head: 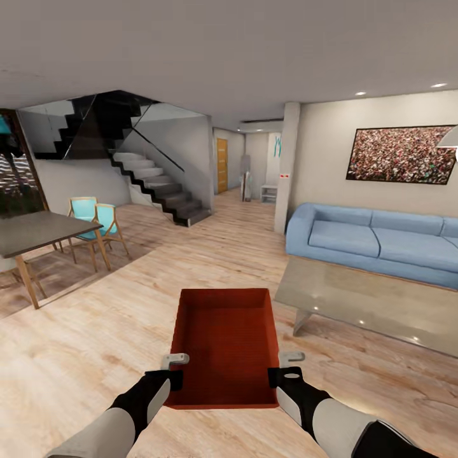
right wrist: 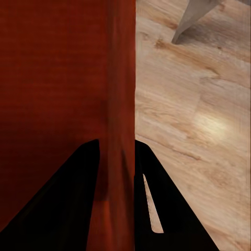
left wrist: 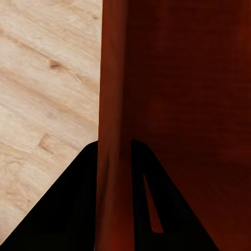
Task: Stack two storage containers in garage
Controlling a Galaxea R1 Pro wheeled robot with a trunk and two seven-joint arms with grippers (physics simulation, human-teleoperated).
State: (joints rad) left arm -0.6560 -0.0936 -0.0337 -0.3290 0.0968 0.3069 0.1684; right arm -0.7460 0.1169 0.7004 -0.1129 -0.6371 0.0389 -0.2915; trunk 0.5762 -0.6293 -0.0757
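Orange-red lidless storage container [head: 228, 346] between both arms.

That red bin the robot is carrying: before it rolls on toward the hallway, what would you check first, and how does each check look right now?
1. Left gripper clamped on the storage container wall: ok, its fingers straddle the wall in the left wrist view.
2. Right gripper clamped on the opposite wall: ok, seen likewise in the right wrist view.
3. Container level: ok, it looks even between both arms.
4. Container holds nothing: ok.
5. Path ahead: ok, open wood floor toward the hallway; coffee table sits close on the right, dining table on the left.
6. Second container's whereabouts: cannot tell.
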